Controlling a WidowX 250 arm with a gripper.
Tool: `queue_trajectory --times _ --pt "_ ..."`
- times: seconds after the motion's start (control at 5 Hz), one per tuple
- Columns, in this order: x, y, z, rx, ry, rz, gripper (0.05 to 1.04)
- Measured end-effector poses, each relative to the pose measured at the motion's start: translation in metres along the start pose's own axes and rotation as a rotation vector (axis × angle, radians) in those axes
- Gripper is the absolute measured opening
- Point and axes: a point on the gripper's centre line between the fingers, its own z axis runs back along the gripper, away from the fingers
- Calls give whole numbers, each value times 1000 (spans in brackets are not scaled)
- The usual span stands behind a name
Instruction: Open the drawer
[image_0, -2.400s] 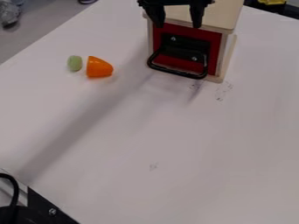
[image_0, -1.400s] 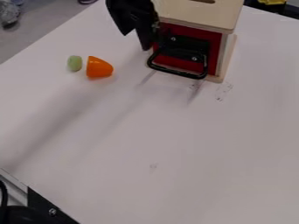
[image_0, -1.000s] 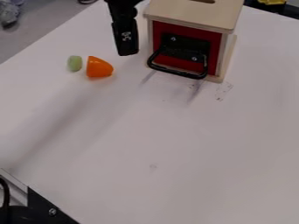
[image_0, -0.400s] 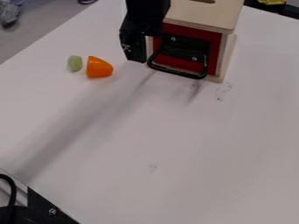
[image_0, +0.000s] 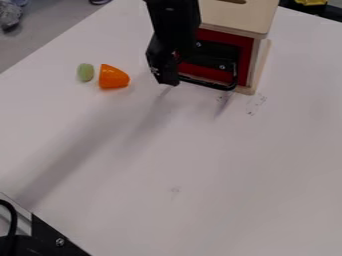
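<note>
The black gripper (image_0: 167, 80) hangs at the left front edge of the wooden box, side-on to the camera, with its tip at the left end of the black handle. It covers the left part of the red drawer front and of the handle. The drawer (image_0: 249, 56) sits flush in the box, closed. Its wire handle (image_0: 212, 85) sticks out toward the camera. Whether the gripper touches the handle cannot be told.
An orange half-egg-shaped piece (image_0: 113, 77) and a small green piece (image_0: 85, 72) lie on the white table (image_0: 200, 165) to the left of the gripper. Black equipment (image_0: 50, 239) stands in the lower left corner.
The gripper has gone from above the box to its left side, turned side-on, then come down and right to the left end of the handle. The drawer has not moved.
</note>
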Motion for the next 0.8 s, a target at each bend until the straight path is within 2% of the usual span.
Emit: queue_trajectory --times 0.2,0.6,0.8 --pt "-2 -4 -19 -45 25 -6 999" --pt "-3 7 -44 -61 88 7 999" --pt "4 6 -60 -102 44 2 999"
